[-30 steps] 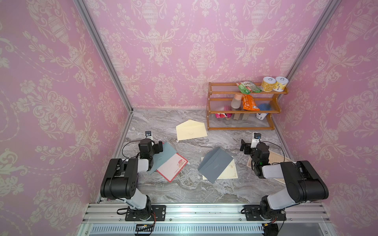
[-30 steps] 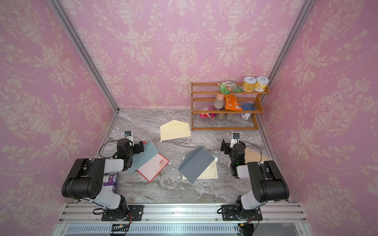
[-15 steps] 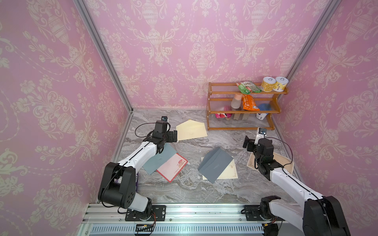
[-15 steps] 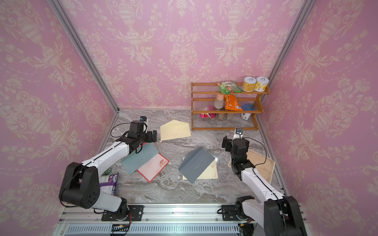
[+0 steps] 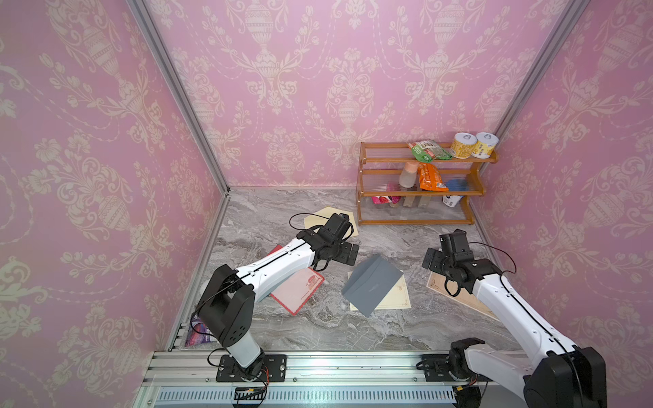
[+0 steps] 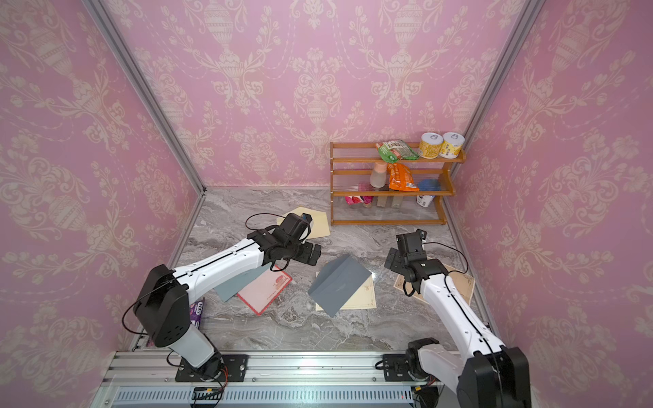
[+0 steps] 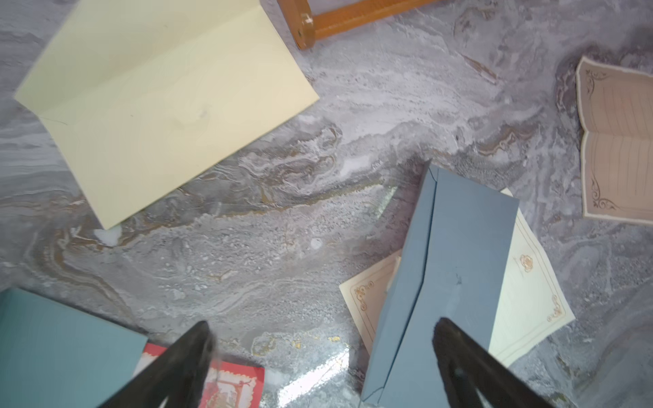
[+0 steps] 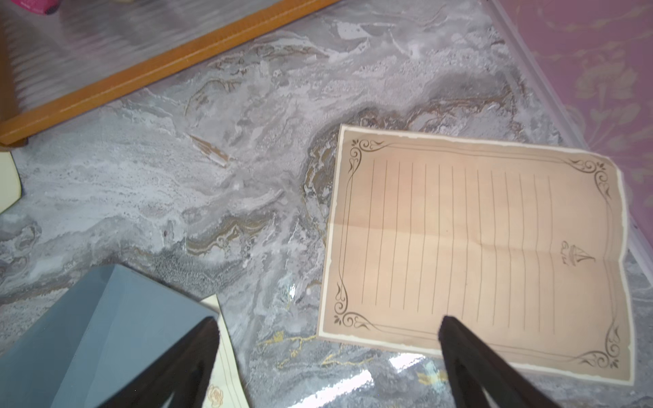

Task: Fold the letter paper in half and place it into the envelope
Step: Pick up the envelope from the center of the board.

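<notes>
A tan lined letter paper [image 8: 477,247] lies flat with a crease at the right side of the marble table [image 5: 282,219]; it also shows in the left wrist view [image 7: 618,141]. My right gripper [image 8: 327,323] hovers open above its near-left corner [image 5: 429,261]. A grey-blue envelope [image 5: 372,282] rests mid-table on a cream letter paper [image 5: 397,298]. My left gripper [image 5: 346,253] hangs open and empty just left of that envelope [image 7: 456,265], its fingertips [image 7: 201,335] wide apart. A cream envelope [image 7: 169,99] lies behind the left arm.
A teal envelope [image 6: 236,286] overlaps a red-bordered paper [image 5: 298,289] under the left arm. A wooden shelf [image 5: 417,192] with cans and packets stands at the back right. A purple packet [image 5: 198,332] lies at the front left corner. Pink walls close in three sides.
Both arms were already out over the table and have moved: the left toward the table's middle, the right only a little toward the front. Both grippers stayed open. The papers have not moved.
</notes>
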Robot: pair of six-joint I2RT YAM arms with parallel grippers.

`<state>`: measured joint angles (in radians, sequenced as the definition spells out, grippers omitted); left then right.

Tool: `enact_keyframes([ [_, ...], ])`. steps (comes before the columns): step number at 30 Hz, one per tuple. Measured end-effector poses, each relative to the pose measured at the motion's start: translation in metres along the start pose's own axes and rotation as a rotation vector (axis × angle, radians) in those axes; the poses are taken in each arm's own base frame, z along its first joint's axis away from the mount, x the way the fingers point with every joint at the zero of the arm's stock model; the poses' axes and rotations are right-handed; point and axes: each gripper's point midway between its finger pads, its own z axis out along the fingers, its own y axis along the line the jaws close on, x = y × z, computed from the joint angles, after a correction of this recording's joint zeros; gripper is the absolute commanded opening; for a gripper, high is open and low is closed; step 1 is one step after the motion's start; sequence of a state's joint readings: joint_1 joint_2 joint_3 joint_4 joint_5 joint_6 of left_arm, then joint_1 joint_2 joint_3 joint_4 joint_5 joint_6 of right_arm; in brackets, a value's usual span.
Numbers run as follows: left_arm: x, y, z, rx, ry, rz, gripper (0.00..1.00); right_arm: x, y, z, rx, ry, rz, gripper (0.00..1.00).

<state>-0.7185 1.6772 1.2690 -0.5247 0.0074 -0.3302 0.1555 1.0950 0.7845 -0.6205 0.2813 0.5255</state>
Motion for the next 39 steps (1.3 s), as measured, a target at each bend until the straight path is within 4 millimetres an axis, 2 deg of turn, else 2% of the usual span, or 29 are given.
enact_keyframes([
  [3, 0.023, -0.023, 0.015, 0.058, 0.086, 0.045, 0.98, 0.008, 0.004, -0.006, -0.022, 0.057, 0.003, 1.00],
  [6, 0.036, -0.038, 0.024, 0.111, 0.135, 0.067, 0.95, 0.011, 0.009, -0.013, -0.047, 0.089, 0.005, 1.00],
  [11, 0.047, -0.049, 0.044, 0.173, 0.198, 0.073, 0.82, 0.014, 0.012, -0.019, -0.064, 0.120, 0.003, 1.00],
  [14, 0.050, -0.055, 0.060, 0.194, 0.234, 0.076, 0.78, 0.012, 0.013, -0.023, -0.071, 0.123, 0.004, 1.00],
  [16, 0.051, -0.057, 0.068, 0.203, 0.250, 0.078, 0.70, 0.009, 0.015, -0.025, -0.078, 0.120, 0.005, 1.00],
  [18, 0.053, -0.059, 0.073, 0.209, 0.260, 0.087, 0.66, 0.008, 0.016, -0.027, -0.087, 0.118, 0.007, 1.00],
  [21, 0.052, -0.059, 0.076, 0.210, 0.262, 0.099, 0.50, 0.007, 0.017, -0.028, -0.096, 0.117, 0.009, 1.00],
  [24, 0.049, -0.061, 0.077, 0.212, 0.260, 0.109, 0.17, 0.006, 0.017, -0.030, -0.101, 0.110, 0.010, 1.00],
  [25, 0.048, -0.061, 0.078, 0.214, 0.258, 0.116, 0.02, 0.006, 0.017, -0.031, -0.102, 0.108, 0.011, 1.00],
  [26, 0.047, -0.061, 0.078, 0.214, 0.257, 0.120, 0.00, 0.006, 0.017, -0.032, -0.103, 0.107, 0.012, 1.00],
  [33, 0.040, -0.065, 0.073, 0.218, 0.256, 0.134, 0.00, 0.006, 0.018, -0.033, -0.108, 0.103, 0.016, 1.00],
  [39, 0.022, -0.070, 0.052, 0.234, 0.216, 0.145, 0.00, 0.008, 0.026, -0.032, -0.114, 0.117, 0.008, 1.00],
])
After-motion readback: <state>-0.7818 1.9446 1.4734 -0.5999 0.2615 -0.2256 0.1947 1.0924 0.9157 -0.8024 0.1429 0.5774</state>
